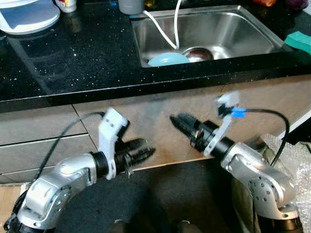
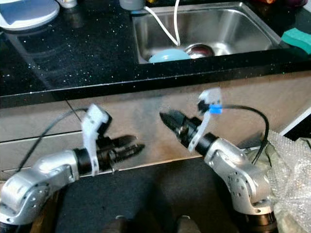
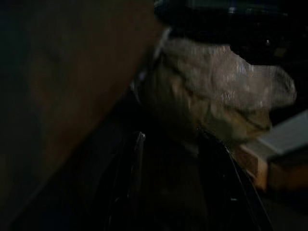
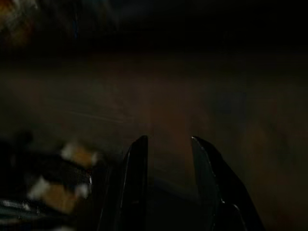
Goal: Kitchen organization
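Upper middle of the head views, the sink (image 1: 243, 34) holds a blue bowl (image 1: 167, 59) beside a metal bowl (image 1: 199, 53), with a white hose (image 1: 163, 30) curling down to them. Below the black counter (image 1: 73, 58), at lower frame, both grippers hover before the cabinet front (image 1: 155, 111): left gripper (image 1: 146, 149) and right gripper (image 1: 176, 120), each with fingers slightly parted, holding nothing. Crumpled plastic (image 2: 291, 165) sits lower right.

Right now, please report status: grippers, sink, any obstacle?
Left gripper and right gripper low before cabinet front, both empty, right fingers apart. Sink holds blue plate, metal bowl. Counter edge between grippers and sink.
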Controlling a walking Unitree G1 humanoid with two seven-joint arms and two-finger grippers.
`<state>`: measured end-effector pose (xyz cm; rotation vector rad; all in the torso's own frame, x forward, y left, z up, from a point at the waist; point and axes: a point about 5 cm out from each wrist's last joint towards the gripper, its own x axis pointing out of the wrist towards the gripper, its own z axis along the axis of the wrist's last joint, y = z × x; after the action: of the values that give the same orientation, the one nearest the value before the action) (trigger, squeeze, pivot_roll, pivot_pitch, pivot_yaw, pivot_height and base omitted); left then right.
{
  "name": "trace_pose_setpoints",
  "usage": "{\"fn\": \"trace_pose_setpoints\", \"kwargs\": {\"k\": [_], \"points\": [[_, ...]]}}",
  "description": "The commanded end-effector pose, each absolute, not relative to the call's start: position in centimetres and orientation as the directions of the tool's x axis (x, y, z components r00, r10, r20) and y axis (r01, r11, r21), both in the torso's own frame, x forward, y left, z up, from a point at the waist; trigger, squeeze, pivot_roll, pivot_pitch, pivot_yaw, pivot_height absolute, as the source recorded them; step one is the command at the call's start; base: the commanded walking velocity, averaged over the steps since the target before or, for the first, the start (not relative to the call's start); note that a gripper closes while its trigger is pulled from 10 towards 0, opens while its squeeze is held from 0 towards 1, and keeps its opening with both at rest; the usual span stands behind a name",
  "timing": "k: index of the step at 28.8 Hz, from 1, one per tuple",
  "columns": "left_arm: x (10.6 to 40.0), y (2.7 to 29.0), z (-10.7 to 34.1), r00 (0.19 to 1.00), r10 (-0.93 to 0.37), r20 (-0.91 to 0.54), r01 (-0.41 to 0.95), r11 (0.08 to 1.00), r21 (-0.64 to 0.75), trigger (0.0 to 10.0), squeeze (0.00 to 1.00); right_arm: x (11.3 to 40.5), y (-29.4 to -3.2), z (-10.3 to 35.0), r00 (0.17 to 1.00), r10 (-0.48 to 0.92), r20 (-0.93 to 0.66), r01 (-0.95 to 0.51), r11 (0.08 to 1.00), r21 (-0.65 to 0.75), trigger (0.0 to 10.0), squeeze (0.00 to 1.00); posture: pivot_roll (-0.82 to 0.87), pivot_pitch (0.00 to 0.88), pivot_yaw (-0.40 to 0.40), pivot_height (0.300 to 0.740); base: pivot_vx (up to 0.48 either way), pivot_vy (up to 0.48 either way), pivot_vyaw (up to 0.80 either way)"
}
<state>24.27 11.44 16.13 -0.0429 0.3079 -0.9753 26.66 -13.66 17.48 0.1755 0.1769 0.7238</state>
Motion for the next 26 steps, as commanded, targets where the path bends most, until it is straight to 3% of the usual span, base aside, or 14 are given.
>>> {"fn": "trace_pose_setpoints", "kwargs": {"k": [1, 6, 8, 18, 26], "points": [[24.2, 11.7, 13.8, 0.507, -0.787, -0.351, 0.777, 0.594, -0.210, 10.0, 0.00, 26.2, -13.9, 14.3, 0.707, 0.654, -0.270, -0.620, 0.756, 0.210, 10.0, 0.00, 0.04, 0.148, -0.005, 0.740, 0.000, 0.000, 0.00], [24.7, 11.7, 10.5, 0.529, -0.710, -0.465, 0.705, 0.673, -0.225, 10.0, 0.00, 25.8, -14.2, 9.9, 0.682, 0.578, -0.448, -0.557, 0.807, 0.193, 10.0, 0.00, 0.04, 0.139, -0.009, 0.740, 0.000, 0.000, 0.00], [24.4, 11.9, 8.9, 0.501, -0.683, -0.532, 0.699, 0.681, -0.216, 10.0, 0.00, 25.6, -14.1, 8.3, 0.668, 0.552, -0.500, -0.536, 0.822, 0.192, 10.0, 0.00, 0.04, 0.134, -0.012, 0.740, 0.000, 0.000, 0.00], [25.4, 12.2, 4.2, 0.583, -0.503, -0.638, 0.638, 0.769, -0.024, 10.0, 0.00, 25.8, -13.2, 2.3, 0.663, 0.412, -0.625, -0.402, 0.900, 0.167, 10.0, 0.00, 0.04, 0.124, -0.016, 0.740, 0.000, 0.000, 0.00], [25.6, 13.1, 2.4, 0.620, -0.425, -0.660, 0.584, 0.811, 0.027, 10.0, 0.00, 25.6, -13.3, 0.8, 0.654, 0.364, -0.663, -0.365, 0.920, 0.145, 10.0, 0.00, 0.03, 0.128, -0.022, 0.740, 0.000, 0.000, 0.00]]}}
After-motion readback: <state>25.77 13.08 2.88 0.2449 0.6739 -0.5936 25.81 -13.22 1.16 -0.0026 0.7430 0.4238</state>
